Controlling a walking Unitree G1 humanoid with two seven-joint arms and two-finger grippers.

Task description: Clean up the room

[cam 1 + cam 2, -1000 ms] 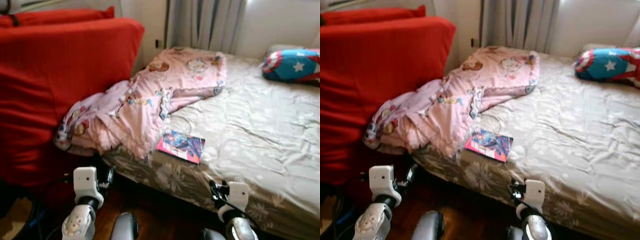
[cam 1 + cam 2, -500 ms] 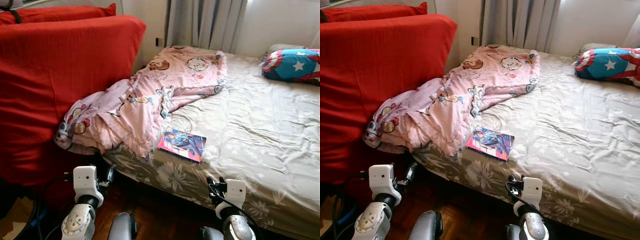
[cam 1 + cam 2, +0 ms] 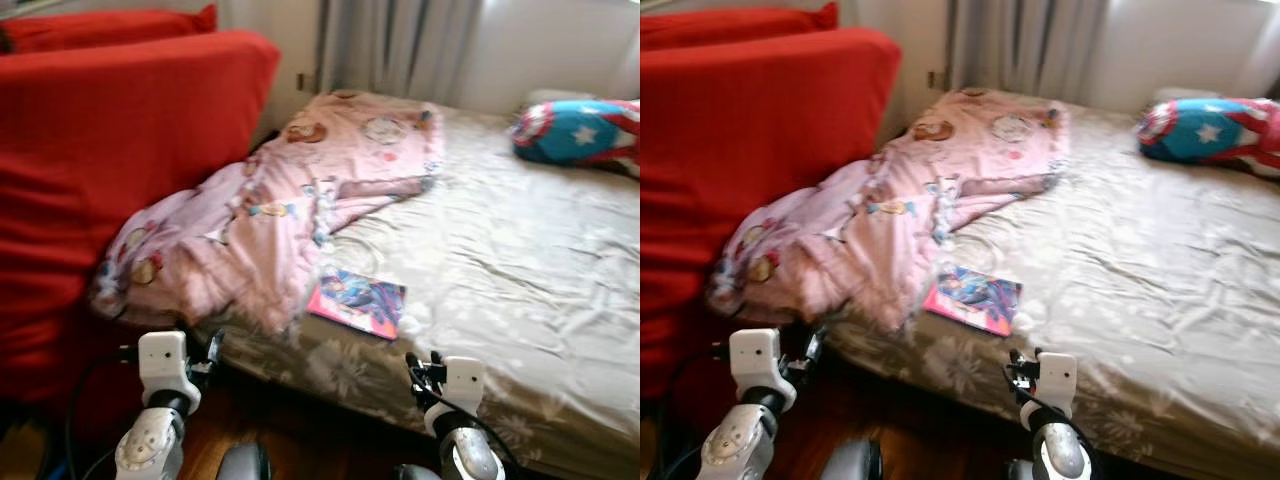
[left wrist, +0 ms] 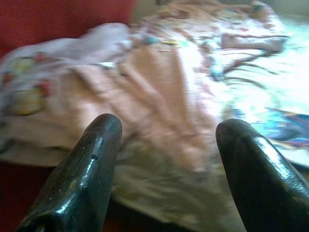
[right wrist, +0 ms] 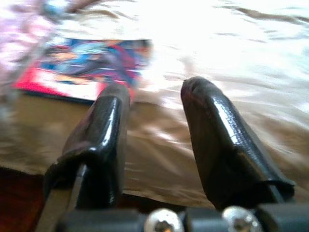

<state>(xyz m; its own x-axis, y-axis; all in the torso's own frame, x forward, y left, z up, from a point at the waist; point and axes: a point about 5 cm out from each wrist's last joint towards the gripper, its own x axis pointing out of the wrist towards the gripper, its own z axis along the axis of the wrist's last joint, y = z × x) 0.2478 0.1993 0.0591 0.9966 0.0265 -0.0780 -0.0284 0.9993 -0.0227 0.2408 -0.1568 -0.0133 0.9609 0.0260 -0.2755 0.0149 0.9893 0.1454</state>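
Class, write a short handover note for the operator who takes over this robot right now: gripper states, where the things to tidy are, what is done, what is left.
Left gripper: open, holding nothing, low at the bed's near edge, facing the pink blanket.
Right gripper: open, holding nothing, just short of the bed, facing the comic book.
Pink blanket lies crumpled across the bed's left side, spilling toward the red sofa. Comic book lies flat near the bed's front edge, beside the blanket. Star-patterned pillow sits at the far right.
Done: nothing visibly tidied.
Left: probably pick up the book, straighten the blanket.
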